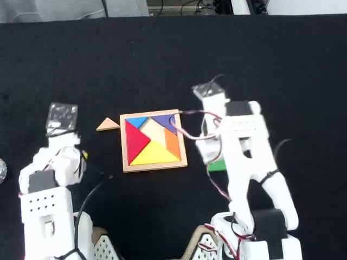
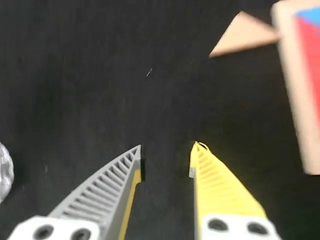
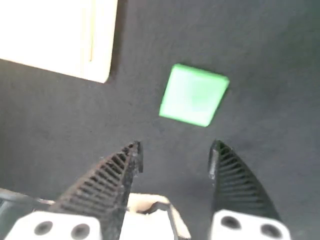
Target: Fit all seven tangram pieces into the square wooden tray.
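Black tabletop (image 1: 162, 65), pale surface (image 1: 54, 8) beyond its far edge, dark cables (image 1: 181, 7)

Black table (image 1: 162, 59) bears tray (image 1: 155, 166); tan triangle (image 1: 108, 124) (loose); green square (image 3: 194, 94).

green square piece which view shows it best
The right wrist view: the whole green square lies just beyond the open right gripper. The high view shows a green sliver, the right arm covering the rest. The left wrist view faces the tan triangle.

White arms (image 1: 246, 141), looping cables (image 1: 187, 135) — ribbed fingers (image 2: 220, 185) yellow, grey, black.
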You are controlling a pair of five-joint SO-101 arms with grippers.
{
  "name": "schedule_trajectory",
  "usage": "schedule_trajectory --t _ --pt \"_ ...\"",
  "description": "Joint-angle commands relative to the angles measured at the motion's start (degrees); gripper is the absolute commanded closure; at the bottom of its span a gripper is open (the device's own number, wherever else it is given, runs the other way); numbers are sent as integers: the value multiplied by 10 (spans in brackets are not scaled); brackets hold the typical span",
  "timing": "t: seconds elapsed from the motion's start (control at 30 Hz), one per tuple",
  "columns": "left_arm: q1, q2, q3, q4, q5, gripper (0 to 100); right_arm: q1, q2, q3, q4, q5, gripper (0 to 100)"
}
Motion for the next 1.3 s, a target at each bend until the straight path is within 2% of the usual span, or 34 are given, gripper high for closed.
schedule_trajectory --t 0.0,0.17,0.37,0.7,1.1,1.17,1.27 --pt "-34 -25 49 -13 4 838 -8 7 34 -50 -23 772" --pt "-36 -59 105 -35 4 838 -2 26 101 -171 -57 772" --pt "-32 -105 128 -33 4 838 12 69 97 -229 -57 772" --pt "-32 -131 142 -33 3 838 16 217 25 -230 -57 776" --pt "-31 -131 146 -33 2 838 16 181 24 -195 -53 777" --pt "-31 -131 146 -33 2 838 16 180 25 -196 -53 815" --pt "-31 -131 146 -33 2 838 16 176 22 -199 -53 948"
